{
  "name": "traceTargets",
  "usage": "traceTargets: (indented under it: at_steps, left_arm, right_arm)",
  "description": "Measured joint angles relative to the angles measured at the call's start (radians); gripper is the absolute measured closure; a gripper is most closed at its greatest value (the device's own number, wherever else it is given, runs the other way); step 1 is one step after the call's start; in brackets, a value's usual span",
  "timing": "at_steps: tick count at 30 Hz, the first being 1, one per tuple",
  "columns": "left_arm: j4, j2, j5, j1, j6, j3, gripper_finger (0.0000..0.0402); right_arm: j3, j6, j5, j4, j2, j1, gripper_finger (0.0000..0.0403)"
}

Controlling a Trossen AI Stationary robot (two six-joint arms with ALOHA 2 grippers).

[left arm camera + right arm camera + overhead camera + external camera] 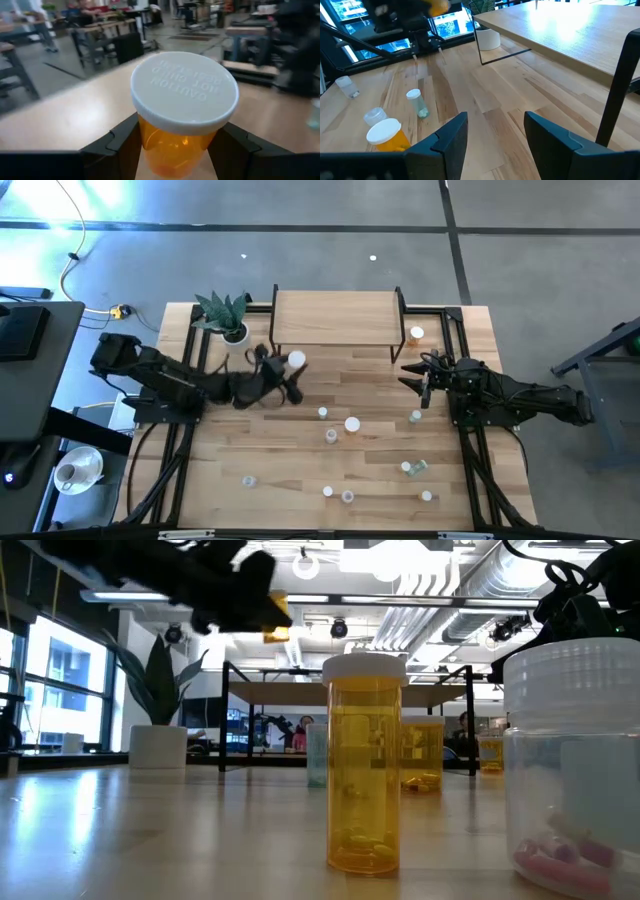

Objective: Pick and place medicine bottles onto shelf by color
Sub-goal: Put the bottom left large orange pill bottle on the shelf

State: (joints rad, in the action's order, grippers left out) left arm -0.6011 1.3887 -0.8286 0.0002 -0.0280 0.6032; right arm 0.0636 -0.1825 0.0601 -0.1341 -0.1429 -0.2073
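Orange bottle (pixel 182 130) clamped in left gripper (pixel 292 377), mid-frame | carry step; next: set on shelf (pixel 335 317) | right gripper (pixel 413 377) empty, jaws apart

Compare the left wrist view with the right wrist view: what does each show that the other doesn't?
Only the left wrist view shows the white cap of the orange bottle clamped in the left gripper.

Only the right wrist view shows the open, empty right gripper, the plant's white pot, and an orange bottle and a pale green bottle standing on the table.

Both show the wooden table and the other arm, blurred.
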Motion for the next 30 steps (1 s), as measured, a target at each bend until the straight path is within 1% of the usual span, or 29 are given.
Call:
traceTargets:
  at_steps: [4, 7, 9, 13, 17, 20, 26, 30]
  left_arm:
    - [0.166, -0.016, 0.043, 0.12, -0.006, 0.116, 0.0217]
    - [0.267, -0.015, 0.082, 0.213, -0.057, 0.197, 0.0217]
    - [0.303, -0.008, 0.11, 0.272, -0.097, 0.242, 0.0217]
    - [0.379, 0.007, 0.182, 0.383, -0.191, 0.297, 0.0218]
    - [0.426, 0.033, 0.268, 0.478, -0.285, 0.308, 0.0218]
    - [0.423, 0.068, 0.297, 0.521, -0.31, 0.308, 0.0218]
    - [0.418, 0.121, 0.297, 0.568, -0.313, 0.308, 0.0218]
    - [0.416, 0.135, 0.285, 0.584, -0.313, 0.308, 0.0218]
  right_arm:
    - [0.0, 0.0, 0.0, 0.0, 0.0, 0.0, 0.0217]
    - [0.0, 0.0, 0.0, 0.0, 0.0, 0.0, 0.0217]
    - [0.0, 0.0, 0.0, 0.0, 0.0, 0.0, 0.0217]
    - [0.0, 0.0, 0.0, 0.0, 0.0, 0.0, 0.0217]
    - [0.0, 0.0, 0.0, 0.0, 0.0, 0.0, 0.0217]
    - [0.0, 0.0, 0.0, 0.0, 0.0, 0.0, 0.0217]
    - [0.0, 0.0, 0.0, 0.0, 0.0, 0.0, 0.0217]
    - [0.0, 0.0, 0.0, 0.0, 0.0, 0.0, 0.0217]
